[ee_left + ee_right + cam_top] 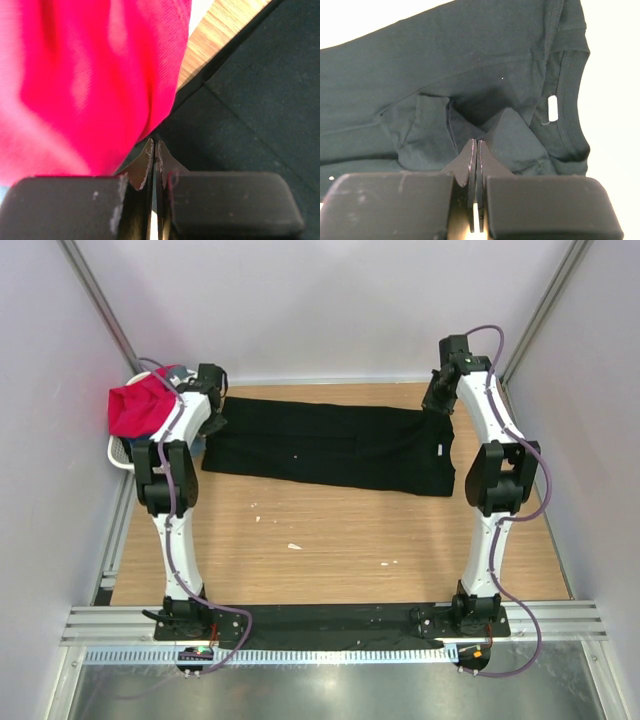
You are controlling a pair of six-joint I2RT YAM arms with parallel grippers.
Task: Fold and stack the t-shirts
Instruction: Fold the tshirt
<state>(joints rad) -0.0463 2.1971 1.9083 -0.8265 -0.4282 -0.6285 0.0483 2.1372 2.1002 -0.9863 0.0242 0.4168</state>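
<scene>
Black cloth is spread over the far half of the wooden table: the black t-shirt is laid flat, its long axis running left to right, with the collar towards the right. The right gripper is set at that collar end, jaws pressed together. A small peak of cloth is raised at its tips, but whether it is nipped cannot be told. The left gripper is placed at the hem end, likewise closed, beside a red-pink t-shirt heaped on the white laundry basket. Each end is served by its nearer arm, so one end would probably be folded along that axis onto the other.
</scene>
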